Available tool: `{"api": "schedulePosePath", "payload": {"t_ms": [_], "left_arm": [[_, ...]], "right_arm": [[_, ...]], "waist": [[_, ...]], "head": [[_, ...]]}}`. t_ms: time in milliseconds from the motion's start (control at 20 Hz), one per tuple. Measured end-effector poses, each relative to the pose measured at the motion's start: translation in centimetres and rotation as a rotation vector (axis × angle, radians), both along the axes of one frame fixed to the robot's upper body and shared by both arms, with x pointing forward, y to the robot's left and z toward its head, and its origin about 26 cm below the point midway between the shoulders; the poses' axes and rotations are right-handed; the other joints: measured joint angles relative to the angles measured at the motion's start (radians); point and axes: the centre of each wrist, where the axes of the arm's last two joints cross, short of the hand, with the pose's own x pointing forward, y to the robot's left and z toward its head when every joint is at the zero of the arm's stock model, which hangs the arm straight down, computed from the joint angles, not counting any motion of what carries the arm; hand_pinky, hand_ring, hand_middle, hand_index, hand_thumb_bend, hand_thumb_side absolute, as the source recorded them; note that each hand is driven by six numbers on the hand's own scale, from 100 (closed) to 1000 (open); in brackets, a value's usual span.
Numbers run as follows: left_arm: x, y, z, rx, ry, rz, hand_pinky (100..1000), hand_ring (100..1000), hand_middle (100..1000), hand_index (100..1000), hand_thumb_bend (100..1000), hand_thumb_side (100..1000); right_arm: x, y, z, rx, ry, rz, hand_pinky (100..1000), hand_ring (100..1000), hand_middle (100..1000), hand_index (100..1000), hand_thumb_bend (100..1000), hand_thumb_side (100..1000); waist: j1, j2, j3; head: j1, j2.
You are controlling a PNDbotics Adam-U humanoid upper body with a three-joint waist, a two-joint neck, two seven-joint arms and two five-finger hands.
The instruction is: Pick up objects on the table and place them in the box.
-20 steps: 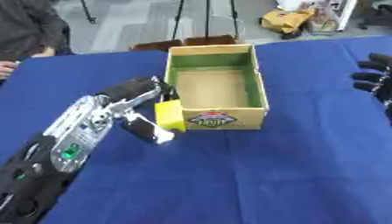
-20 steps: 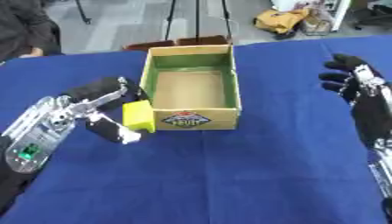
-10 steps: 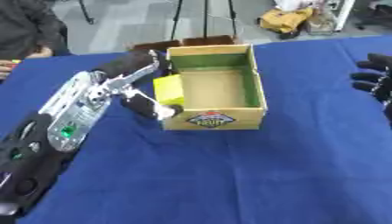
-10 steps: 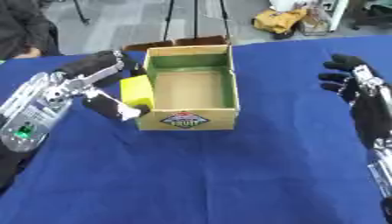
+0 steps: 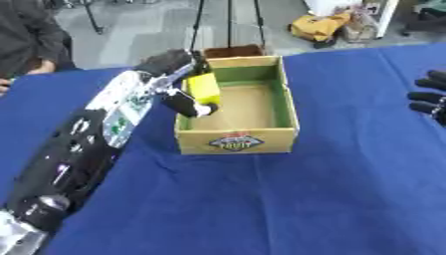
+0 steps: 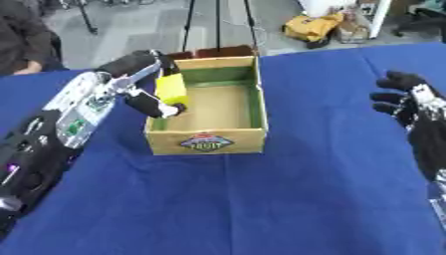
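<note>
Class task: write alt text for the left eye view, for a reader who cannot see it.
The robot's left hand holds a yellow block over the left wall of an open cardboard box on a blue table. The right hand shows at the right edge, fingers spread, holding nothing.

One box [image 5: 237, 142]: open cardboard, green inner walls, a printed label on its near wall. It sits on one counter [image 5: 287, 204] with a blue cover. One yellow object [image 5: 204, 88], blocky, at the box's left wall, held over the inside. Two robot hands in view: left hand [image 5: 178, 82] curled round the yellow object, right hand [image 6: 402, 99] at the right edge, fingers spread and holding nothing. Nothing else loose shows on the counter. Beyond the far edge, on the floor: one yellow bag [image 5: 320, 26]. One person [image 5: 31, 42] at the far left corner.
</note>
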Motion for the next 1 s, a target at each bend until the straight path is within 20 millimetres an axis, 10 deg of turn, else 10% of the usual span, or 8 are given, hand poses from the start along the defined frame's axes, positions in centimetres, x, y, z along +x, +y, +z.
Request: {"api": "schedulePosePath", "payload": {"t_ms": [1000], "left_arm": [[2.7, 1.0, -5.3, -0.069, 0.061, 0.136, 213, 211, 205, 367, 284, 300]], "right_arm": [[0.1, 0.4, 0.0, -0.012, 0.004, 0.025, 799, 770, 775, 868, 100, 860]], "waist": [[0.011, 0.006, -0.023]], "head": [[0.032, -0.011]]}}
